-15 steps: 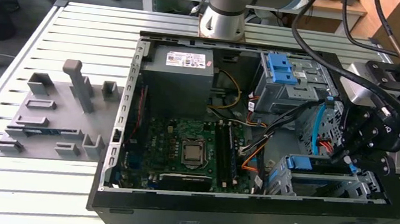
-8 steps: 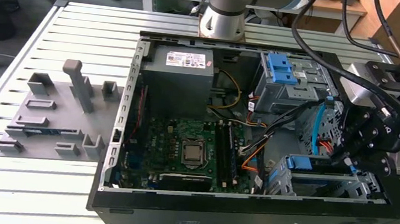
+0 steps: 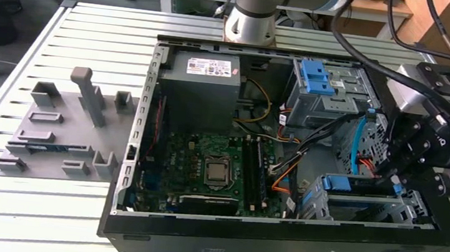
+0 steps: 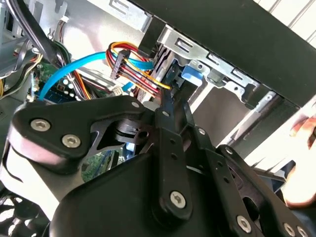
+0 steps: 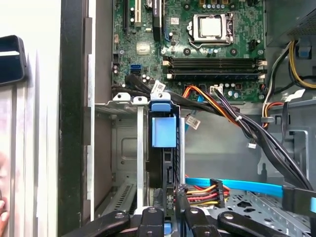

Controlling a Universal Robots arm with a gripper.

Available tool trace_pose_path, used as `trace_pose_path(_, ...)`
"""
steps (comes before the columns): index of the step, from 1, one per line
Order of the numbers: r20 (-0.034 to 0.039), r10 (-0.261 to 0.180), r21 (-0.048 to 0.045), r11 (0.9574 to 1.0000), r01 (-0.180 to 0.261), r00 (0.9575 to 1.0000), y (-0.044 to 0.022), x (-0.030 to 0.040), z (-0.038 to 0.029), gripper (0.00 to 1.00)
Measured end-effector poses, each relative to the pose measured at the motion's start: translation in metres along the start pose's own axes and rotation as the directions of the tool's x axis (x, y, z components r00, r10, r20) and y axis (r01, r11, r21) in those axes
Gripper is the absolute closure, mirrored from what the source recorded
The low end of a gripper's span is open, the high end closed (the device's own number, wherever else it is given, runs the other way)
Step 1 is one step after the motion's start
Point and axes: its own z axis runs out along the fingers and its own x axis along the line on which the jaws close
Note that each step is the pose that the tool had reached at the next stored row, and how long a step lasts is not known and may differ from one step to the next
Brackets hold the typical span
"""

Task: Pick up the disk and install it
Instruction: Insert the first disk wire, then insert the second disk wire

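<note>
The disk [image 5: 163,143] stands on edge in the grey drive cage [image 5: 123,148] at the case's front corner, on the exterior view's right. Its blue bracket tab faces the motherboard. My gripper [image 5: 168,197] is part open at the disk's thin black edge, one finger on each side. In the exterior view my gripper [image 3: 397,179] hangs just above that cage [image 3: 366,211], and the disk's blue bracket [image 3: 351,185] shows at the cage's top. In the second wrist view my gripper's black linkage [image 4: 169,101] narrows to the disk's blue bracket [image 4: 190,74].
Orange, red and light blue cables [image 5: 232,185] run right beside the disk. The motherboard [image 3: 213,162], grey power supply [image 3: 205,77] and upper cage with a blue latch [image 3: 318,79] fill the case. A grey fixture [image 3: 56,133] lies on the table. A hand [image 4: 302,129] is beside the case.
</note>
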Motion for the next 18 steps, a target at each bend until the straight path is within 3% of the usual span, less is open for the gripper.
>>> trace_pose_path(5, 0.0003, 0.000, -0.0011, 1.0000, 0.000, 1.0000, 0.0001, 0.0000, -0.0048, 0.77)
trace_pose_path(7, 0.0002, 0.000, -0.0014, 1.0000, 0.000, 1.0000, 0.0001, 0.0000, -0.0048, 0.89)
trace_pose_path(18, 0.0000, 0.000, -0.0036, 1.0000, 0.000, 1.0000, 0.0002, 0.0001, -0.0049, 0.89)
